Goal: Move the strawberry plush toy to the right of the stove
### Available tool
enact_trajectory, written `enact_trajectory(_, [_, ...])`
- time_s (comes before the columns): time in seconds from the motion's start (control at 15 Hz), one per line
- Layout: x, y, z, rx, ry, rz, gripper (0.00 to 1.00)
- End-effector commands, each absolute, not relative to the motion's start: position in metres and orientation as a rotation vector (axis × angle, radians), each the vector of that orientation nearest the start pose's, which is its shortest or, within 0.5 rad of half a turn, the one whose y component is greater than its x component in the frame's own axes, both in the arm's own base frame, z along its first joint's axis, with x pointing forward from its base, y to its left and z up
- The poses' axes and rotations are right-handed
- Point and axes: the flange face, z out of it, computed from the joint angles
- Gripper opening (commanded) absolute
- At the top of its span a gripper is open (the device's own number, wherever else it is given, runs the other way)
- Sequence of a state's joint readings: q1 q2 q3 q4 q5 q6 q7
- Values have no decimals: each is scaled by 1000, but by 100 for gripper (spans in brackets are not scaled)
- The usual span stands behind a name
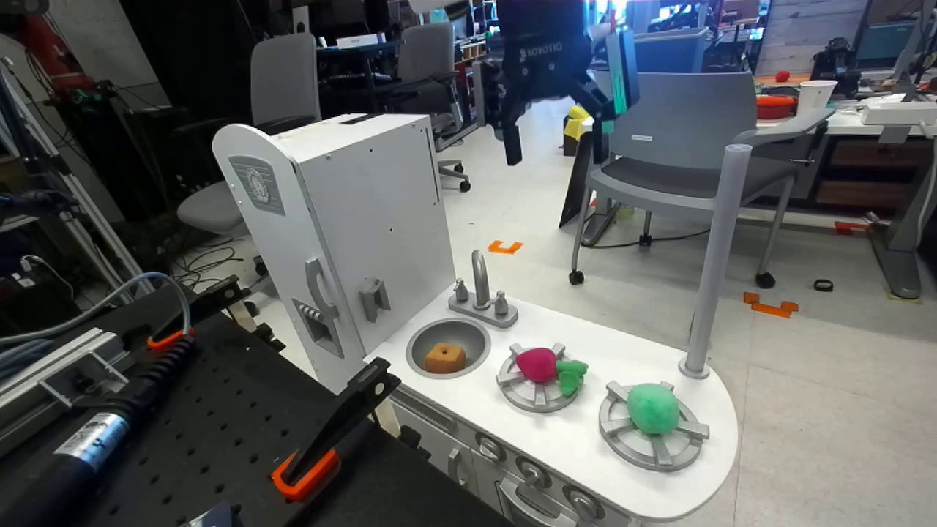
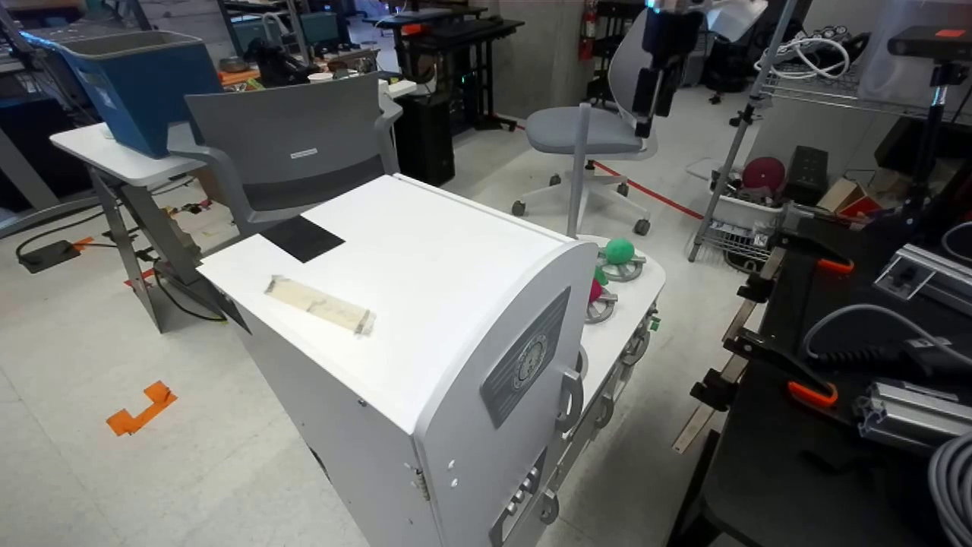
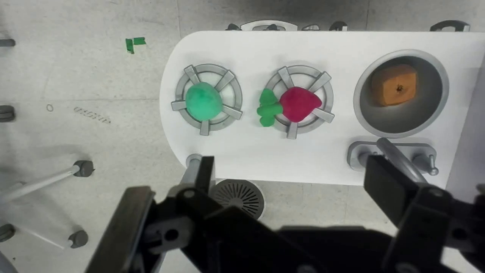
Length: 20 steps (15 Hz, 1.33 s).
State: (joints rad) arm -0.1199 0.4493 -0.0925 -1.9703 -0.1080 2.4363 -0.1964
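Note:
The strawberry plush toy (image 1: pixel 536 364), magenta-red with a green leafy top, lies on the burner grate beside the sink. It also shows in the wrist view (image 3: pixel 300 104) and, partly hidden by the tall white cabinet, in an exterior view (image 2: pixel 594 290). The stove (image 1: pixel 578 448) is a white counter with two grey spoked grates, also in the wrist view (image 3: pixel 250 155). A round green plush (image 1: pixel 654 408) sits on the grate nearer the rounded end, also in the wrist view (image 3: pixel 204 101). My gripper (image 1: pixel 556 150) is open and empty, high above the counter; its fingers show in the wrist view (image 3: pixel 291 163).
A round sink (image 3: pixel 357 94) holds an orange-brown block (image 3: pixel 398 85). A faucet (image 1: pixel 480 278) stands behind it. A tall grey post (image 1: pixel 719 256) rises at the counter's rounded end. A tall white cabinet (image 1: pixel 373 212) borders the sink side. A black table (image 1: pixel 241 432) with clamps stands in front.

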Motion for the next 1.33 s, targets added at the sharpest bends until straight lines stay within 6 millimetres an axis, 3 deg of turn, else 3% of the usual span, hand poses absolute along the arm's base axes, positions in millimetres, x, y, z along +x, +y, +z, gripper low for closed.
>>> enact_trajectory(0.0, [632,-128,204,-3207,-60,5,100])
enact_trajectory(0.33, [647,-124,128,-3198,-10,79,100])
enact_trajectory(1.27, [671,-104,-36,-3175,13,228,100])
